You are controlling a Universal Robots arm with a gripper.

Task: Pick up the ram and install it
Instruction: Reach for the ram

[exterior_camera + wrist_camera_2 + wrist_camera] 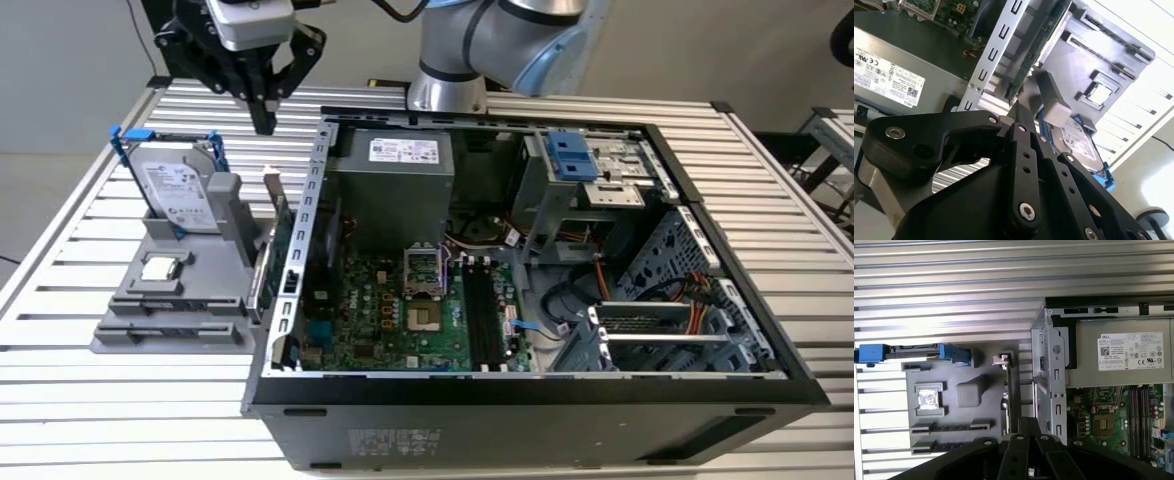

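The ram point(278, 228) stands on its long edge in the grey holder point(174, 325), in the long slots at its front. In both wrist views it is a thin dark strip point(1008, 390) point(1038, 42). My gripper point(267, 120) hangs above the holder's far end, well behind and above the ram, touching nothing. Its black fingers point(1029, 426) point(1021, 114) point down, pressed together and holding nothing. The motherboard's black slots point(483, 318) point(1139, 410) lie in the case with nothing in them.
A silver hard drive in a blue frame point(174, 185) stands upright in the holder. A small square silver chip point(160, 268) lies in front of it. The case point(534, 390) holds a power supply point(394, 180) and drive cages point(654, 330). Everything rests on a slatted metal table point(120, 420).
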